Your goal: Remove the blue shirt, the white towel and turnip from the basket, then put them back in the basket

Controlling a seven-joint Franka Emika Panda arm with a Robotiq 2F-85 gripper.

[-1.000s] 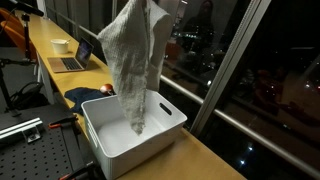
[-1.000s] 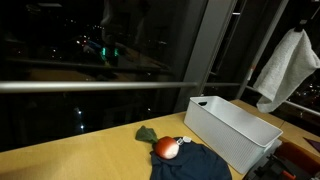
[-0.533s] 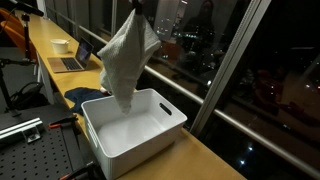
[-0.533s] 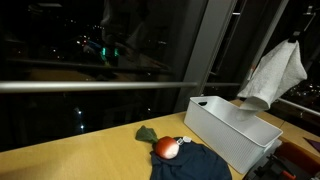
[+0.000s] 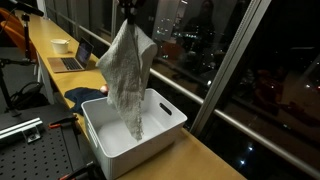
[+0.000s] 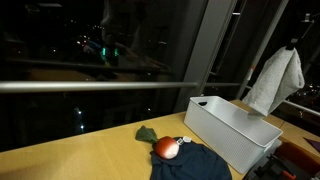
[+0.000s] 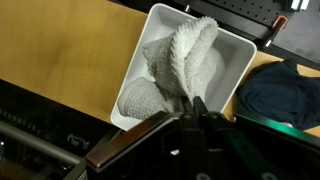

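My gripper [image 7: 192, 103] is shut on the white towel [image 5: 127, 75], which hangs from it above the white basket [image 5: 170, 127]. The towel's lower end dangles inside the basket. The towel also shows in an exterior view [image 6: 276, 82] over the basket [image 6: 225, 130], and in the wrist view [image 7: 175, 65] over the basket [image 7: 235, 52]. The blue shirt [image 6: 188, 164] lies on the wooden table beside the basket, with the red turnip [image 6: 166, 148] and its green leaves on it. The shirt also shows in the wrist view [image 7: 280, 92].
A laptop [image 5: 72, 60] and a white cup [image 5: 60, 45] stand further along the table. A window with a metal frame [image 5: 235, 60] runs along the table's far edge. A perforated metal board [image 5: 30, 150] lies beside the table.
The towel has come down a little, and its lower end still hangs inside the basket. The shirt and turnip have not moved.
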